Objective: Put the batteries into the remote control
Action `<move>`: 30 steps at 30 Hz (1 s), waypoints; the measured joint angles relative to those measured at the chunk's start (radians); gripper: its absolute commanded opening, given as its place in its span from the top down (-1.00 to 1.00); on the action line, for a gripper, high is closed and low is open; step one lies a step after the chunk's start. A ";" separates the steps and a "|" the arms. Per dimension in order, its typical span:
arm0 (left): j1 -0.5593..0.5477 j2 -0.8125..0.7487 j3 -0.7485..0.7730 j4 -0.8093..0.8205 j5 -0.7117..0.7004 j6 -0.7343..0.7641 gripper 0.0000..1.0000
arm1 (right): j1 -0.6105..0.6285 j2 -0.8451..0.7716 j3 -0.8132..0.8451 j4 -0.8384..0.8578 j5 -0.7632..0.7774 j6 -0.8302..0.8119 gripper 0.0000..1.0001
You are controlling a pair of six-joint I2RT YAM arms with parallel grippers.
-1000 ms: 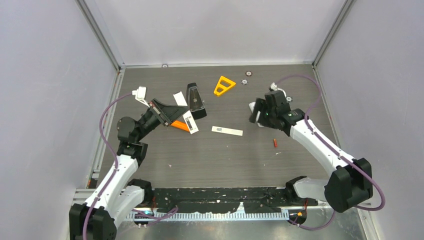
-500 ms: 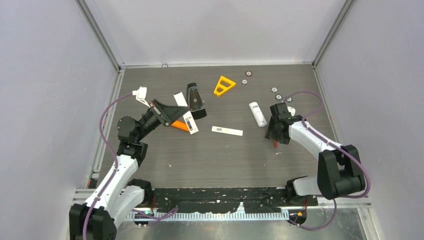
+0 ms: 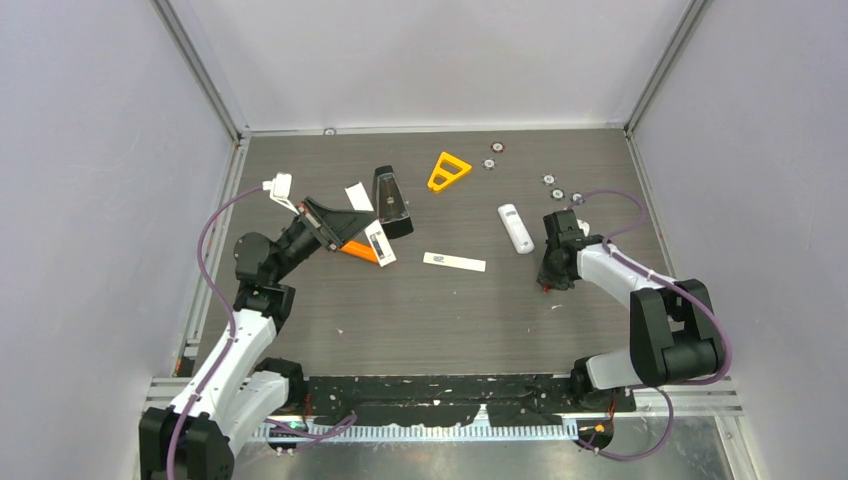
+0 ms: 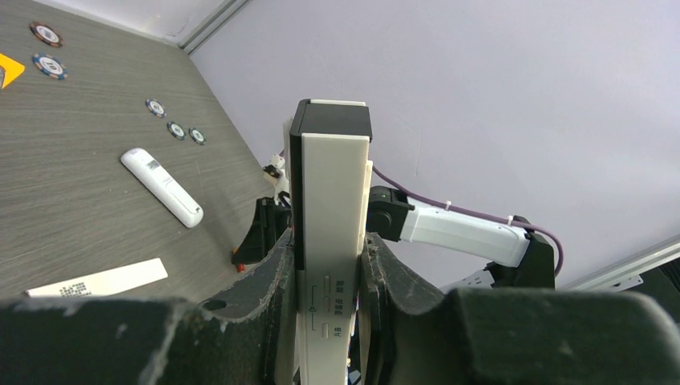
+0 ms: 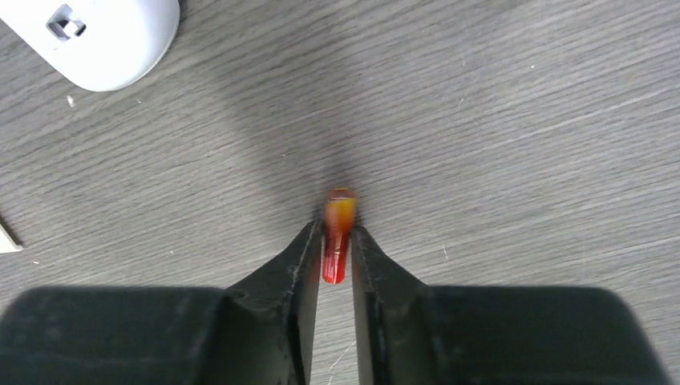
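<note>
**Figure: grasp of one cell before loading.** The right hand (image 5: 337, 241) stood low over the table (image 3: 420, 320), toward its right edge and about midway between the near and far edges. Its jaws were drawn narrow on the red battery (image 5: 337, 220), with one finger against each long side. The cell lay flat on the wood, and its yellowish far end reached just past the fingertips.

A second white remote (image 3: 516, 228) lay just beyond the right hand, toward the far edge. A white strip (image 3: 454, 262) lay nearer the table's middle.

The left hand (image 4: 329, 253), raised over the left half of the table, was clamped on the remote control (image 4: 329, 184) and held it roughly level, with a dark section at its far end.

The other batteries could not be made out.

**Handling (judged).** The cell was probably light, rigid, smooth and round, so it would tend to roll or to squirt out of a pinch. The best hold seemed to be across the curved sides near mid-length, leaving both ends free for seating. This grip looked biased toward the near end, so the cell might pivot when lifted.
</note>
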 measured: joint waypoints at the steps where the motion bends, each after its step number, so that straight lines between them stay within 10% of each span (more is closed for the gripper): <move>1: 0.001 0.000 0.000 0.001 0.000 0.000 1.00 | 0.000 0.000 0.000 0.005 -0.002 -0.003 0.62; 13: 0.018 0.004 0.000 0.002 0.000 -0.013 1.00 | -0.005 -0.005 -0.001 0.029 -0.067 -0.036 0.90; 30: 0.018 0.062 0.000 0.000 0.056 -0.023 1.00 | 0.257 -0.401 0.053 0.505 -0.805 -0.123 0.89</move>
